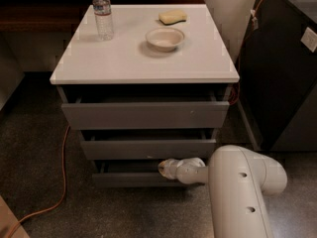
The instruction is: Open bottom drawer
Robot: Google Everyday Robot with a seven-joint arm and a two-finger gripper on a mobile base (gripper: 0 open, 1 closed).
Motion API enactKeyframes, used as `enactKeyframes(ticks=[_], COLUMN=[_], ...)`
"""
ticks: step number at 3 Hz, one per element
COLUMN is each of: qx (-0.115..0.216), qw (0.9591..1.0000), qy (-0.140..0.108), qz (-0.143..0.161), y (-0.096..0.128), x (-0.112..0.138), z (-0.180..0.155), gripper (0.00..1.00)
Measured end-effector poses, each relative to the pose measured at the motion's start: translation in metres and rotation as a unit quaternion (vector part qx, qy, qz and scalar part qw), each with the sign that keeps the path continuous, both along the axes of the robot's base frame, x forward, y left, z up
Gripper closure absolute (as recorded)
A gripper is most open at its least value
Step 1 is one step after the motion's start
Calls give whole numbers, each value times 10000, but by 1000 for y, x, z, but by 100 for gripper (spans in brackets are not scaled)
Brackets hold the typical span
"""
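- Lying on the dark floor at the far left, an orange cord [63, 167] is running down toward the corner, and the bottom edge is cutting off its end.
- A brown corner of something [4, 223] is peeking in at the bottom left. Too little is showing to say what it is.
- A water bottle [102, 14] is standing upright on the back left of the white cabinet top [99, 58]. Its cap is getting cut off at the top edge.
- The top drawer [143, 114] is looking the widest, and the middle drawer [133, 149] is sitting just under it.
- The bottom drawer [124, 179] is sitting lowest, close to the floor. A dark gap is showing above its grey front, and its inside is too dark to see.
- A small bowl [165, 37] is sitting on the cabinet top, and a yellow sponge [173, 17] is lying behind it, not touching it.
- The gripper [166, 168] is reaching in at the top edge of the bottom drawer, a bit right of its middle. Its tip is blending into the dark gap, so I cannot tell if it is spread apart or pressed together.
- The fat white arm [237, 192] is coming in from the bottom right, hiding the drawer's right end and getting cut off at the bottom.
- A big dark box [282, 73] is standing on the right, getting cut off by the right edge.
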State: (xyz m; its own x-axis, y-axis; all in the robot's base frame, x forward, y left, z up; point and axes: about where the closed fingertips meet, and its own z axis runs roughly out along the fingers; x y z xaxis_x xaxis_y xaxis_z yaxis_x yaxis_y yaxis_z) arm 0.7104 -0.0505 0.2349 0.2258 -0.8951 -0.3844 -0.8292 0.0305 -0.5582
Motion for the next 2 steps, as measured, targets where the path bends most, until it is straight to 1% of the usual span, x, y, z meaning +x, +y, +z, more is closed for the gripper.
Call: enactKeyframes(ticks=[2], qx=[0], qw=[10000], qy=[1], qz=[0], y=[0], x=[0], z=[0], gripper=[100])
